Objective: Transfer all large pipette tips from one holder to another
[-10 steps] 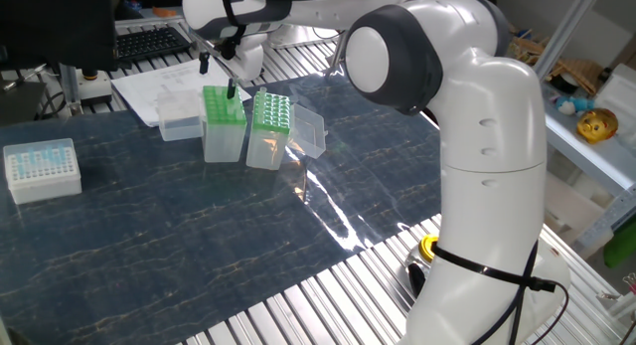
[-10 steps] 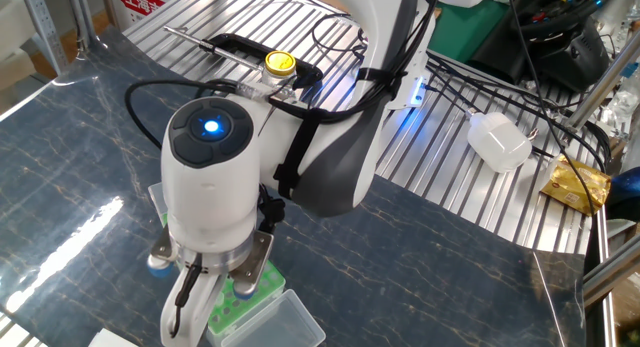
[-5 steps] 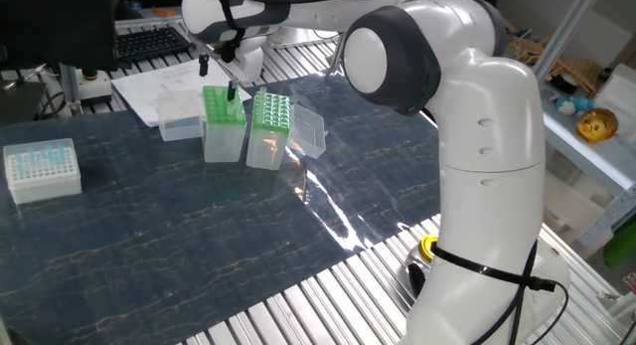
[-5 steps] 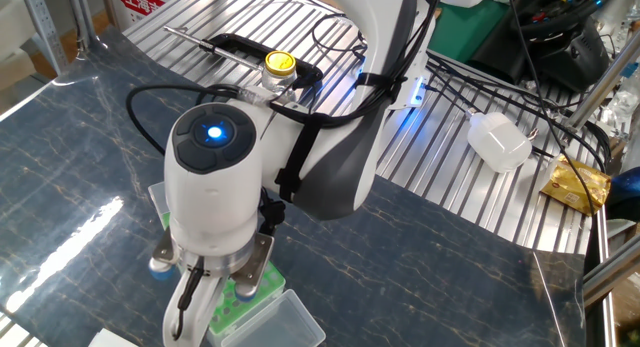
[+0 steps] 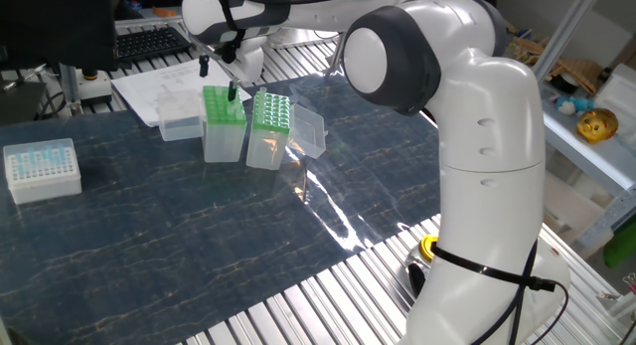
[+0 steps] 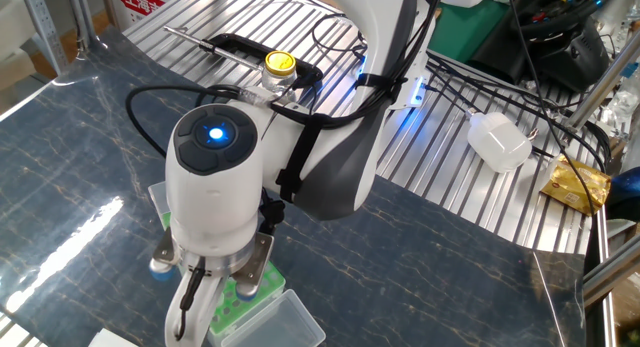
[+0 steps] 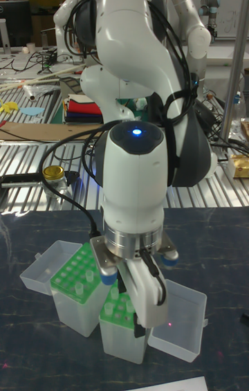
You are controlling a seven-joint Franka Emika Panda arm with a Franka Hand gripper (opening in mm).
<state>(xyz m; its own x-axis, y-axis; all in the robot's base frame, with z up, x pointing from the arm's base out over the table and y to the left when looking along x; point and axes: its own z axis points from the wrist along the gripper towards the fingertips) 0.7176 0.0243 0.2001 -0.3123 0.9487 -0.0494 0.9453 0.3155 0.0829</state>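
Two green racks stand side by side on the dark mat. The right-hand rack [image 5: 270,113] shows rows of mostly empty holes. In the tall fixed view that rack [image 7: 77,272] has only a few tips [image 7: 76,288] standing in it. My gripper [image 5: 231,90] points down over the left-hand rack [image 5: 223,106], its fingers wide apart just above the top. Most of this rack [image 7: 117,311] and the fingertips are in view. From the other side the gripper [image 6: 195,292] also hangs over the green rack [image 6: 240,299]. No tip shows between the fingers.
Each rack's clear hinged lid lies open beside it, one at the left [image 5: 180,127] and one at the right [image 5: 310,132]. A white box of small pale-blue tips [image 5: 42,169] stands at the mat's left end. Papers [image 5: 164,85] and a keyboard [image 5: 149,42] lie behind the racks.
The wrist shifted very slightly over the left rack a second ago. It has stayed still for the last half second. The racks have not moved.
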